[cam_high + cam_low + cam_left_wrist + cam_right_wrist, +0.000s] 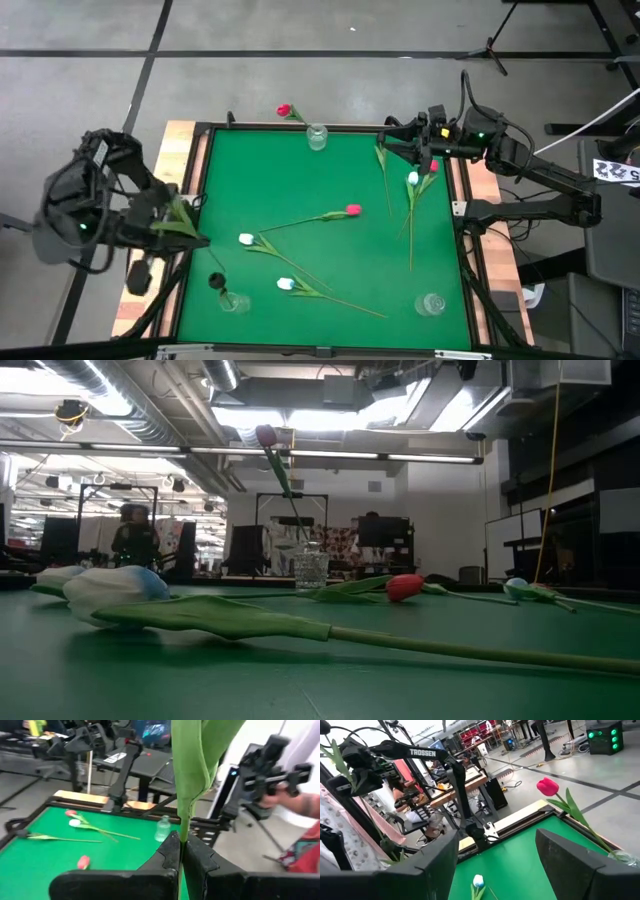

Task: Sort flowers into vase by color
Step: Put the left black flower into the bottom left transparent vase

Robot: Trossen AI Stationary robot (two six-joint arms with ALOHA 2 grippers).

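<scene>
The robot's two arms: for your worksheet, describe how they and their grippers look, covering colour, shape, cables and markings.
Both arms are dark, jointed links. The left gripper has two black wedge-shaped fingers; the right gripper has broad flat black ones. Black cables loop around the left arm. Small green lights glow on each. White TROSSEN lettering marks a dark frame link.

Tulips lie scattered on the green mat — a pink one (352,210) mid-table, white ones (246,240) nearer the front; another pink one (284,110) stands in a glass vase (317,137).
</scene>
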